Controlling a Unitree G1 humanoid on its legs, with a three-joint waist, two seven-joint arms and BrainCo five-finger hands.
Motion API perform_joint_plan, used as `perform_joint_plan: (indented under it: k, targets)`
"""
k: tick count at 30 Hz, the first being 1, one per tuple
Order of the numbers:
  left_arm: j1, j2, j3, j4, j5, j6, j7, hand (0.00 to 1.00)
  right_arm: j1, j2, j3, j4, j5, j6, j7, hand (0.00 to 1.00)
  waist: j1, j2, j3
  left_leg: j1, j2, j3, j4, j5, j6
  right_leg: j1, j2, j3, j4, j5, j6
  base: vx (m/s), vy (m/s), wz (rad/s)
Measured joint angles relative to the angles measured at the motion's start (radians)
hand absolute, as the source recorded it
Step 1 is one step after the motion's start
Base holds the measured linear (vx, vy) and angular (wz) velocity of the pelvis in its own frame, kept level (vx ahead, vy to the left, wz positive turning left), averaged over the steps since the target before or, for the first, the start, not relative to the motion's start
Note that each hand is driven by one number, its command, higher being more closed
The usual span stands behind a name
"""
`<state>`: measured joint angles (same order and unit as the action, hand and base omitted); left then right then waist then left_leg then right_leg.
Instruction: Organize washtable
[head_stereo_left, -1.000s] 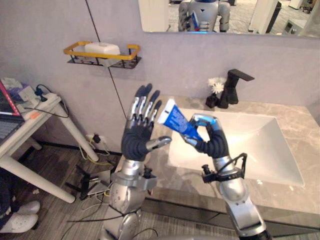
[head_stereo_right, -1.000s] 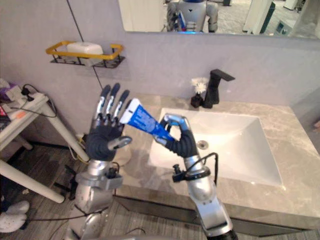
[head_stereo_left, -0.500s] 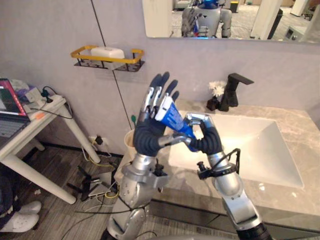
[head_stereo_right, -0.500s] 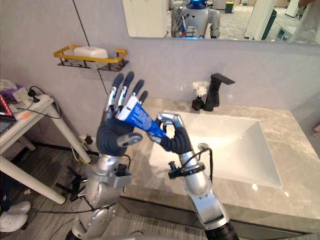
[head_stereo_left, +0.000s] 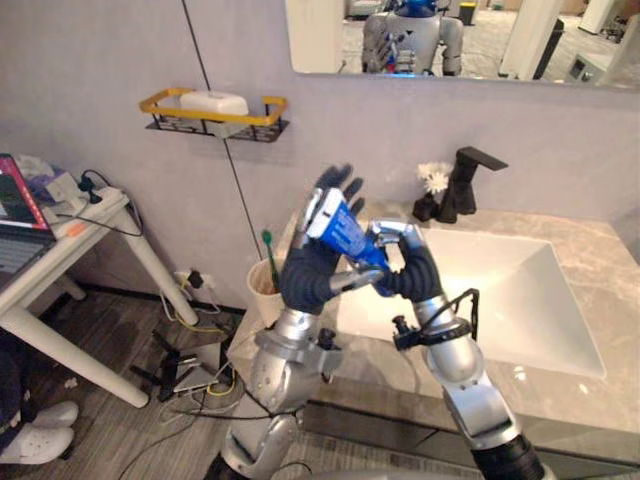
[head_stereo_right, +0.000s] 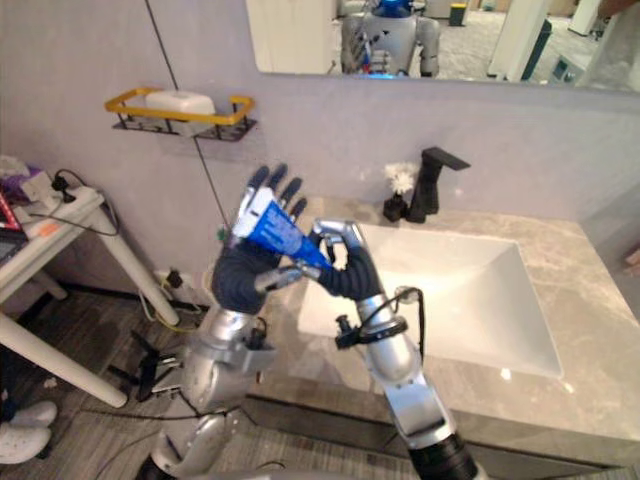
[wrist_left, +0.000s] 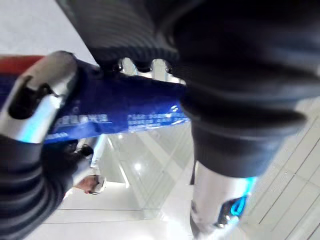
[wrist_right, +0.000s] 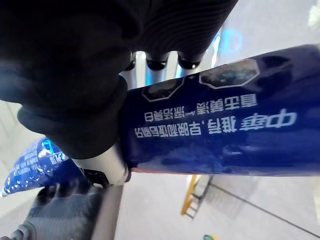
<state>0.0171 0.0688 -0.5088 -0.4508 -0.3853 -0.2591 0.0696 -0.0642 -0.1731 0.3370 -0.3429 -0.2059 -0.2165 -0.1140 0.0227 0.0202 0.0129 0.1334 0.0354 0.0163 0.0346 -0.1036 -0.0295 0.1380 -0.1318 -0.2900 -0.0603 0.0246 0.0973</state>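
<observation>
A blue toothpaste tube (head_stereo_left: 345, 232) is held up in the air over the counter's left end, its white flat end pointing up and left. My right hand (head_stereo_left: 410, 275) pinches its lower part between thumb and fingers. My left hand (head_stereo_left: 308, 275) stands right behind the tube, its fingers (head_stereo_left: 340, 185) upright against the tube's back and its thumb (head_stereo_left: 345, 282) reaching in under it. The tube (wrist_left: 125, 107) crosses the palm in the left wrist view, and the tube (wrist_right: 220, 135) shows very close in the right wrist view.
A beige cup (head_stereo_left: 265, 285) with a green toothbrush (head_stereo_left: 268, 245) stands on the counter's left end. The white sink (head_stereo_left: 500, 270), a black faucet (head_stereo_left: 468, 180), a wall shelf (head_stereo_left: 212, 105) holding soap, and a side table (head_stereo_left: 60, 225) surround the hands.
My left hand has moved right until its fingers lie against the tube, and its thumb has come in under it. The right hand has kept its pinch.
</observation>
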Motion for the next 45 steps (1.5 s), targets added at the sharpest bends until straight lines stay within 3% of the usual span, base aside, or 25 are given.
perform_joint_plan:
  k: [6, 21, 22, 38, 45]
  targets:
    - [-0.006, -0.009, 0.015, 0.030, 0.006, -0.017, 0.045, 1.00, -0.004, -0.001, 0.026, 0.000, 0.000, 0.000, 0.003, 1.00, -0.003, -0.001, -0.001, -0.006, 0.001, 0.012, 0.000, 0.000, 0.000, -0.002, 0.003, 0.014, -0.011, 0.010, -0.004, -0.02, -0.002, -0.07]
    - [-0.058, -0.013, 0.029, 0.069, 0.008, -0.032, 0.062, 1.00, -0.002, 0.000, 0.057, 0.006, -0.010, 0.006, 0.010, 1.00, -0.005, -0.001, -0.001, -0.006, 0.002, 0.012, -0.001, 0.000, -0.001, -0.005, 0.004, 0.016, -0.012, 0.011, -0.004, -0.01, -0.001, 0.00]
    - [-0.058, -0.013, 0.029, 0.069, 0.008, -0.032, 0.062, 1.00, -0.002, 0.000, 0.056, 0.006, -0.010, 0.006, 0.010, 0.00, -0.006, -0.001, -0.001, -0.006, 0.002, 0.012, -0.001, 0.000, -0.001, -0.005, 0.004, 0.016, -0.012, 0.011, -0.004, 0.00, 0.000, 0.00]
    - [-0.120, -0.006, 0.031, 0.045, 0.009, -0.031, 0.065, 1.00, -0.002, 0.007, 0.005, -0.062, -0.034, 0.006, 0.003, 0.00, -0.006, -0.002, -0.001, 0.003, 0.004, 0.047, -0.007, 0.000, -0.001, -0.023, 0.007, 0.050, -0.011, 0.018, -0.005, -0.01, 0.001, -0.06]
    - [-0.147, -0.006, 0.055, 0.026, 0.016, -0.029, 0.063, 1.00, 0.003, -0.009, -0.150, -0.165, 0.001, -0.047, -0.002, 0.00, -0.011, -0.004, 0.000, 0.019, 0.004, 0.071, -0.024, -0.001, -0.001, -0.023, 0.008, 0.075, -0.010, 0.019, -0.003, -0.03, 0.002, -0.10]
